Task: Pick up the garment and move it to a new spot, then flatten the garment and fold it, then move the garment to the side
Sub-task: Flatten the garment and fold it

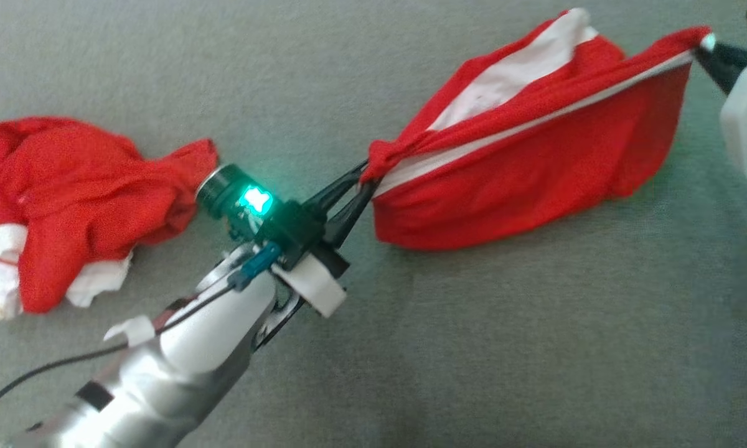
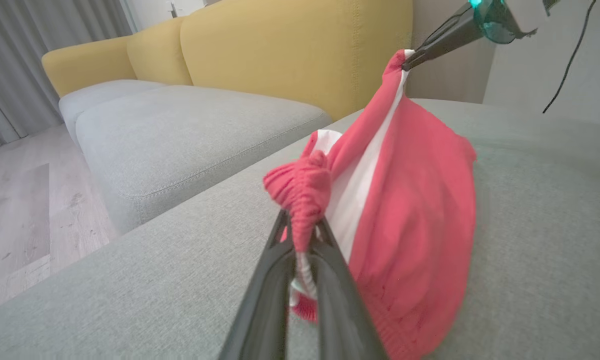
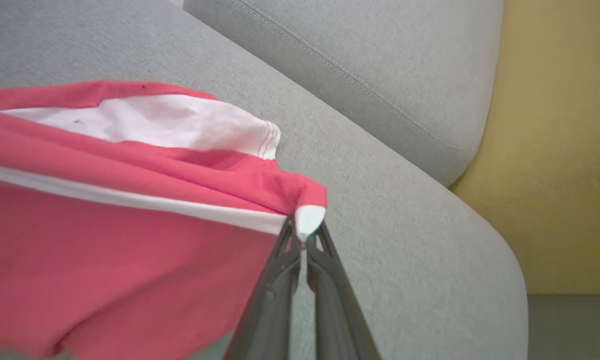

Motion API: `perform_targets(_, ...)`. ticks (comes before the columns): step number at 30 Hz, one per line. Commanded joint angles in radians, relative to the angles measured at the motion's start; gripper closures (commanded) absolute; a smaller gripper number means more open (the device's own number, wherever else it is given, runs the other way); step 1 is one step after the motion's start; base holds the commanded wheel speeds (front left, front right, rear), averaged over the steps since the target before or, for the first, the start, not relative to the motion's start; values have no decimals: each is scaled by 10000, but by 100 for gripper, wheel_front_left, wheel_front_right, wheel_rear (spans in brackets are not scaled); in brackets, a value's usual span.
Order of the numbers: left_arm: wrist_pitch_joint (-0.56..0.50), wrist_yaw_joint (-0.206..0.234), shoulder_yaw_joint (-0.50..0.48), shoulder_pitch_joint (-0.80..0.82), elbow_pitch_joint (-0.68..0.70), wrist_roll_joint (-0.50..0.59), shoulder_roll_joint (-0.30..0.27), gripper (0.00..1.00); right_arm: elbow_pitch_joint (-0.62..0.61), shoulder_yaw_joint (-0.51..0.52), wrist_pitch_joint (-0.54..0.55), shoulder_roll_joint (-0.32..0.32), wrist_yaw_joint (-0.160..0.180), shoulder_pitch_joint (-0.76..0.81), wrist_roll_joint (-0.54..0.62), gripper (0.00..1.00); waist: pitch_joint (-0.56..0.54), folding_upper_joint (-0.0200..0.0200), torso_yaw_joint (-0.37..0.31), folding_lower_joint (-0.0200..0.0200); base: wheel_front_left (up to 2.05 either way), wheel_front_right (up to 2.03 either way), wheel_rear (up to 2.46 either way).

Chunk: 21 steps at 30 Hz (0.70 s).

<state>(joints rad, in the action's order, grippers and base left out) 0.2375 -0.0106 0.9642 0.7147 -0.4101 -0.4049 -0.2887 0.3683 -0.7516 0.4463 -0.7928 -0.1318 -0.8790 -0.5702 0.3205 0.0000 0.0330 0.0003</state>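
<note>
Left gripper (image 1: 366, 182) was clamped tight on a bunched corner of the red-and-white garment (image 1: 535, 180) at frame centre. Right gripper (image 1: 704, 51), upper right, pinched the opposite corner. The cloth hung stretched between them, sagging toward the grey cushion (image 1: 535, 348), probably to open it for flattening. Another red heap (image 1: 68, 205) lay far left, well apart.
</note>
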Motion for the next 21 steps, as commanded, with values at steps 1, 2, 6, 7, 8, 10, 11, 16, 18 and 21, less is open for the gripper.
perform_targets(1, 31, -62, -485, 535, 65, -20, -104, 100, 51, -28, 18, -187, 11, -289, 66, 100, 522, 0, 507, -3, 0, 0, 0)
perform_targets(2, 54, -92, -482, 661, -43, -1, 3, 100, 193, -205, -10, -158, 11, -503, 71, 100, 637, 0, 609, -3, 0, 0, 0)
perform_targets(6, 134, -220, -453, 1095, -497, 71, 433, 100, 755, -920, -309, -166, 11, -1361, 153, 100, 1045, 0, 944, -3, 0, 0, 0)
perform_targets(7, 150, -257, -447, 1186, -605, 81, 540, 100, 881, -1106, -418, -170, 11, -1568, 186, 100, 1146, 0, 1015, -3, 0, 0, 0)
perform_targets(8, 166, -290, -444, 1271, -715, 97, 635, 100, 1008, -1319, -527, -170, 11, -1758, 228, 100, 1218, 0, 1072, -3, 0, 0, 0)
perform_targets(10, 192, -344, -441, 1422, -941, 130, 809, 100, 1272, -1732, -728, -173, 11, -2100, 287, 100, 1357, 0, 1175, -3, 0, 0, 0)
perform_targets(11, 202, -369, -443, 1492, -1048, 147, 889, 100, 1398, -1917, -841, -165, 11, -2263, 301, 100, 1421, 0, 1217, -3, 0, 0, 0)
perform_targets(16, 234, -487, -539, 1748, -1602, 181, 1232, 100, 2229, -2805, -1614, 75, 11, -3051, 247, 62, 1612, 0, 1344, -3, 0, 0, 0)
perform_targets(18, 238, -528, -586, 1768, -1744, 156, 1315, 64, 2564, -2962, -1861, 199, 11, -3206, 157, 0, 1627, 0, 1349, -3, 0, 0, 0)
perform_targets(21, 240, -575, -631, 1760, -1856, 212, 1375, 0, 3021, -3166, -2258, 365, 11, -3379, 25, 0, 1598, 0, 1331, -3, 0, 0, 0)
